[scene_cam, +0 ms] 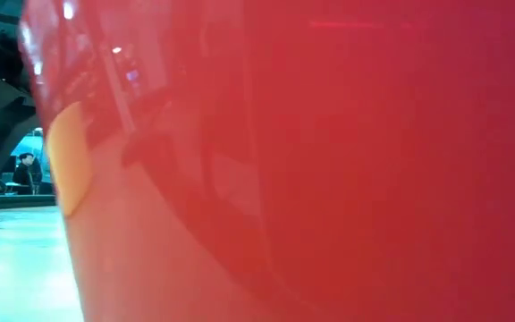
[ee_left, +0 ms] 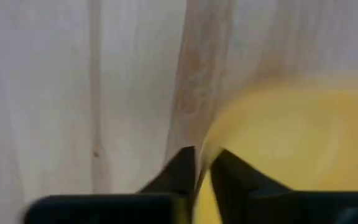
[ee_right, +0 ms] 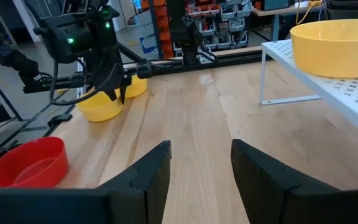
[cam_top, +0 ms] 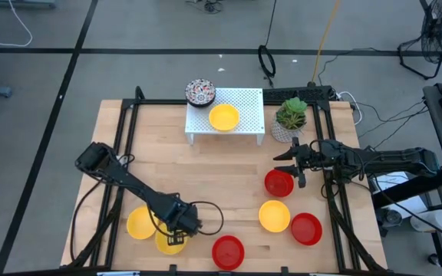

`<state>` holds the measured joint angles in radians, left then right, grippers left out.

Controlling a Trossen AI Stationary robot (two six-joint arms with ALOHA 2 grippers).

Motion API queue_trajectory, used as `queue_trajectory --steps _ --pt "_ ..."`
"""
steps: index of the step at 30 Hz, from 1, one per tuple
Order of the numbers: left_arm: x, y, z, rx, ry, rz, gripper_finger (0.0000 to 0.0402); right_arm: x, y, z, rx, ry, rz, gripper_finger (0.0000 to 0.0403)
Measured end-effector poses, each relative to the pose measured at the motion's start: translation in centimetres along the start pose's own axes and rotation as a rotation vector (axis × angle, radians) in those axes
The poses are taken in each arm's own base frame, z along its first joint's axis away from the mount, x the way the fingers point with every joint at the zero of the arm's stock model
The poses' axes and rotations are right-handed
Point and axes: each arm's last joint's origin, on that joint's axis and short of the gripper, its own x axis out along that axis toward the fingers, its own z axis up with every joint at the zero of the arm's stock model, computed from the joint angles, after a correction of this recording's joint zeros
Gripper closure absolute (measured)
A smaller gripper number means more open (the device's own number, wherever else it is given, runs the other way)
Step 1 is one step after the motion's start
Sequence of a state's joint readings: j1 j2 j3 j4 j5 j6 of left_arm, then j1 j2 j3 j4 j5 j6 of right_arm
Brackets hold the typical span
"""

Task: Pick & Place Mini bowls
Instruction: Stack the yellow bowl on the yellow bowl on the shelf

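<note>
Two yellow mini bowls stand side by side at the table's near left. My left gripper [cam_top: 181, 228] [ee_left: 202, 163] points down, shut on the nearer yellow bowl [cam_top: 167, 242] [ee_right: 99, 106]. The other yellow bowl [cam_top: 139, 222] sits just beside it. More bowls rest on the wood: a red one [cam_top: 228, 251] at the near edge, and a yellow one [cam_top: 274, 216] and two red ones [cam_top: 278, 183] [cam_top: 306, 228] on the right. My right gripper [ee_right: 201, 163] [cam_top: 288, 157] waits open and level at the right, with nothing between its fingers. My left gripper pinches the yellow bowl's rim [ee_left: 205, 155] between its two fingers, one finger [ee_left: 232, 171] inside the bowl and the other [ee_left: 180, 165] outside. The fingers come from above, pointing down. In the right wrist view the bowl stands upright on the table.
A white perforated rack [cam_top: 245, 103] at the far side carries a yellow bowl [cam_top: 223, 117]; a patterned bowl [cam_top: 200, 92] sits at its far left corner. A potted plant [cam_top: 291, 115] stands to its right. The red bowl [scene_cam: 329, 161] fills the low view.
</note>
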<state>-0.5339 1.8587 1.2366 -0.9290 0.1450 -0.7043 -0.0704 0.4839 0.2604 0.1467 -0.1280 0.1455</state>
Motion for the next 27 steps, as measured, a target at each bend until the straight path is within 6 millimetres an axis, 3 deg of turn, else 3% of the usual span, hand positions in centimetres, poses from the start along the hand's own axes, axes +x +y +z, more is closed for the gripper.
queue_trajectory --steps 2,7,12,18,27 --pt "-0.1 0.2 0.2 -0.015 0.016 -0.027 0.0389 0.0 0.0 0.0 0.0 0.0 0.0 0.0248" --pt "-0.4 0.9 0.9 -0.065 0.02 -0.038 0.0389 0.0 0.0 0.0 0.0 0.001 0.0 0.0248" --pt "-2.1 2.1 2.4 -0.157 -0.006 -0.03 0.0392 0.0 0.0 0.0 -0.001 0.001 0.0 0.0248" --pt "-6.7 4.0 4.5 -0.207 -0.077 0.04 0.0396 0.0 0.0 0.0 -0.001 0.001 0.0 0.0248" --pt "-14.8 8.2 7.8 -0.251 -0.344 0.114 0.0396 0.0 0.0 0.0 -0.001 0.001 0.001 0.0248"
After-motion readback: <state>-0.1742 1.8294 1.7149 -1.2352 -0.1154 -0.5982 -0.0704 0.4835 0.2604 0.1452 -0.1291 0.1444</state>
